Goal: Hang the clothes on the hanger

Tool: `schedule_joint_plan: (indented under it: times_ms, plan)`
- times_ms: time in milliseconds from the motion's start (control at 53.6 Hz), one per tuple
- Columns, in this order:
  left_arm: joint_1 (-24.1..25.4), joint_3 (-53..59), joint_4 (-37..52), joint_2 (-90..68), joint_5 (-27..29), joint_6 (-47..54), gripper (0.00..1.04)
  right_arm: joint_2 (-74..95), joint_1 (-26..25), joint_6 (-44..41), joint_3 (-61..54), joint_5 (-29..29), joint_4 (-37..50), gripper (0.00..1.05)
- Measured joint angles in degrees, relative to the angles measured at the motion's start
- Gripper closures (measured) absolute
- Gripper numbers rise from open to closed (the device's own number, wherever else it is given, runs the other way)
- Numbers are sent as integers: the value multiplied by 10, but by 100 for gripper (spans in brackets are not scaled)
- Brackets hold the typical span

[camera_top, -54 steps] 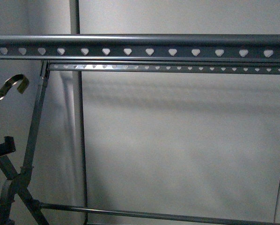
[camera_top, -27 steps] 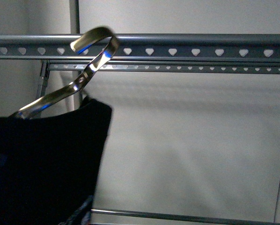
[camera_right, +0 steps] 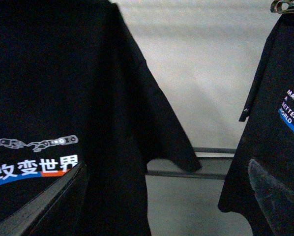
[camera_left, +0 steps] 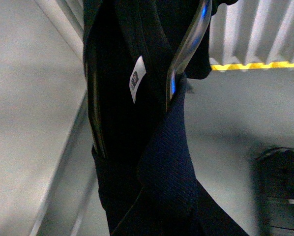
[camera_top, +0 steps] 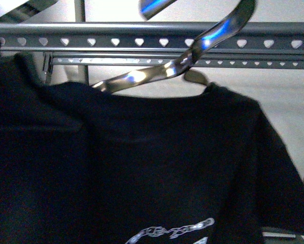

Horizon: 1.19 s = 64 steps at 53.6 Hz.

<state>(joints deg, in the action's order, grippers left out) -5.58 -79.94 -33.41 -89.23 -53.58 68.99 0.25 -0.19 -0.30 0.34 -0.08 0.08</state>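
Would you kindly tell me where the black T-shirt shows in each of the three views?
Front view: the T-shirt fills the lower picture beneath the rack rail, its chain graphic at the bottom edge.
Left wrist view: T-shirt close up, dark folds bearing a white label.
Right wrist view: T-shirt with chain graphic; a second printed shirt hangs apart.
Shared landmark: the chain graphic, front and right wrist views.

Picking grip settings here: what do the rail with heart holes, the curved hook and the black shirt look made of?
Rack rail: probably painted or coated metal, matte grey, with cleanly punched holes.
Hook: polished metal, perhaps chromed, judging by its bright mirror-like glints.
T-shirt: soft fabric, possibly cotton knit, matte black, draping loosely, with a printed graphic.
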Motion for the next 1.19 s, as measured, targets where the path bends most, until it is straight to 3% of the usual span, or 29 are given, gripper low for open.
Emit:
schedule_joint_plan:
  times_ms: [112,485,541,597,615,671,709,746,858,932,1044,1193]
  plan:
    - [-26,0,88,-8,24,-4,101,0,0,0,0,0,0,7]
    - [-27,0,98,-11,24,-6,101,0,0,0,0,0,0,7]
    - [-26,0,98,-11,24,-6,101,26,-32,-24,7,-99,8,7]
    - [-24,0,98,-11,26,-6,101,107,-106,-80,35,-256,44,7]
    - [-25,0,98,-11,26,-6,101,162,-150,-120,62,-333,69,7]
    - [-29,0,98,-11,26,-7,101,286,-222,-235,145,-471,108,7]
    - [-29,0,98,-11,26,-7,101,364,-228,-322,215,-540,86,7]
    - [-28,0,98,-11,26,-7,101,423,-220,-433,278,-566,25,7]
    - [-24,0,98,-11,29,-8,101,566,-163,-697,441,-504,-144,7]
    - [-24,0,98,-11,30,-8,101,627,-112,-782,517,-459,-179,7]
    - [-26,0,98,-12,30,-10,101,698,-22,-834,608,-385,-167,7]
    - [-25,0,98,-12,30,-10,101,758,24,-825,674,-344,-172,7]
